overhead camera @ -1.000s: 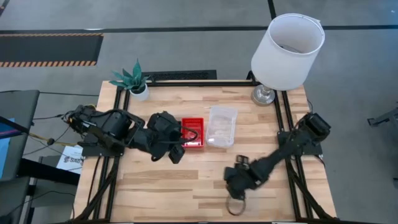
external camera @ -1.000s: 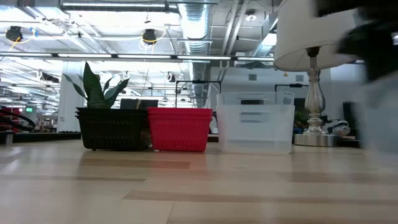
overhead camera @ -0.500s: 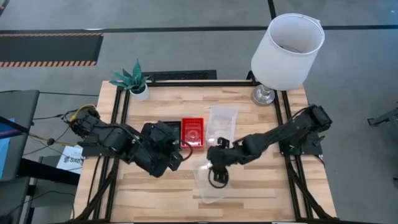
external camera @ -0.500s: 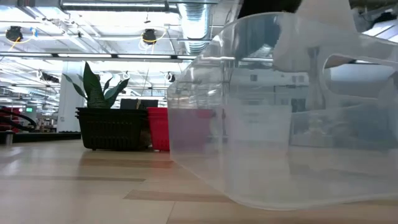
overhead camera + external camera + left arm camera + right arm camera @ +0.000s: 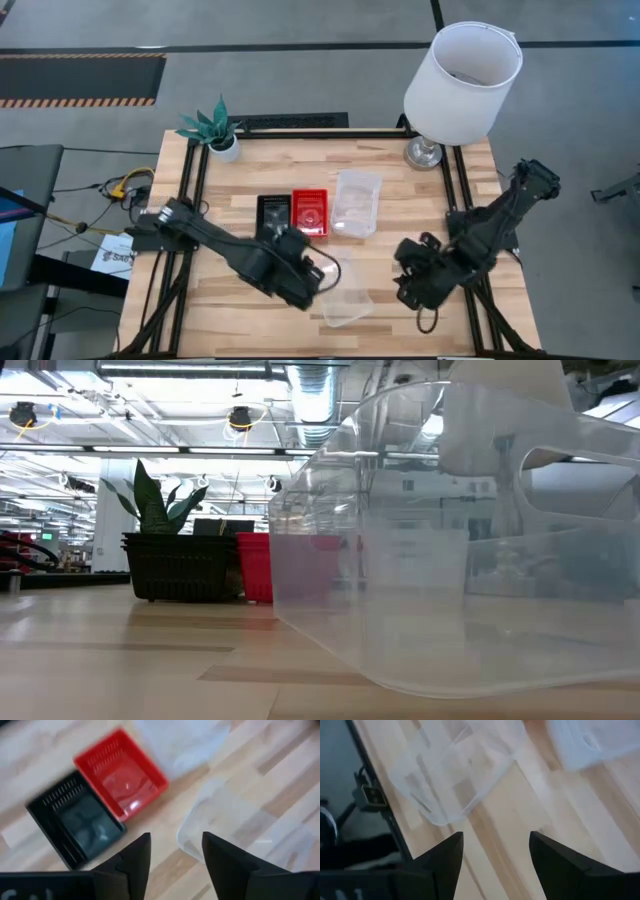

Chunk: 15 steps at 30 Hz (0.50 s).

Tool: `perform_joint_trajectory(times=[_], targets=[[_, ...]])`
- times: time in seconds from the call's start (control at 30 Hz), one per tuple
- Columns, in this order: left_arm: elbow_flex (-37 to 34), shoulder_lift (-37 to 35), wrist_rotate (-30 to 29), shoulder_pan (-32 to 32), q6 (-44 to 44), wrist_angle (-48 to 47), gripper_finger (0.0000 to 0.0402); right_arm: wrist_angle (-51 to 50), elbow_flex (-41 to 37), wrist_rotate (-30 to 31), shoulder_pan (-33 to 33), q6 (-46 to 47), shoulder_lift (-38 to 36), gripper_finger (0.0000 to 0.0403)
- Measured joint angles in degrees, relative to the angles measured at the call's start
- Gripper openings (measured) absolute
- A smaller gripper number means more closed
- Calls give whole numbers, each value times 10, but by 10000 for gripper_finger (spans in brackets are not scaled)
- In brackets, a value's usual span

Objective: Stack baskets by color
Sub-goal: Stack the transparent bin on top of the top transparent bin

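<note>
A black basket [image 5: 273, 213], a red basket [image 5: 310, 212] and a clear basket stack [image 5: 357, 203] stand side by side on the table's middle. One loose clear basket [image 5: 343, 295] lies near the front edge and fills the low view [image 5: 450, 560]. My left gripper [image 5: 308, 288] hovers open just left of it; the wrist view shows its fingertips [image 5: 172, 845] above the basket's corner [image 5: 225, 825], with nothing between them. My right gripper [image 5: 412, 288] hangs open to the right of the loose basket [image 5: 450, 775], apart from it.
A white lampshade lamp [image 5: 462, 80] stands at the table's far right corner and a small potted plant [image 5: 215, 130] at the far left. Bare wood lies along the front left and front right [image 5: 220, 320].
My right gripper has moved in from the front edge beside the loose clear basket, then drawn off up and toward the table's right edge; the basket lies still at the front middle. My left gripper has swung from over the black basket toward the near edge, uncovering the black basket.
</note>
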Motion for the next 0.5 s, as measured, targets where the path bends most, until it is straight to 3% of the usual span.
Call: perform_joint_trajectory(times=[0.17, 0.5], targets=[[0, 68, 39, -19, -77, 9, 195, -20, 0, 44, 53, 91, -3, 249], [0, 168, 119, -21, -240, 61, 206, -20, 0, 60, 85, 115, 29, 249]])
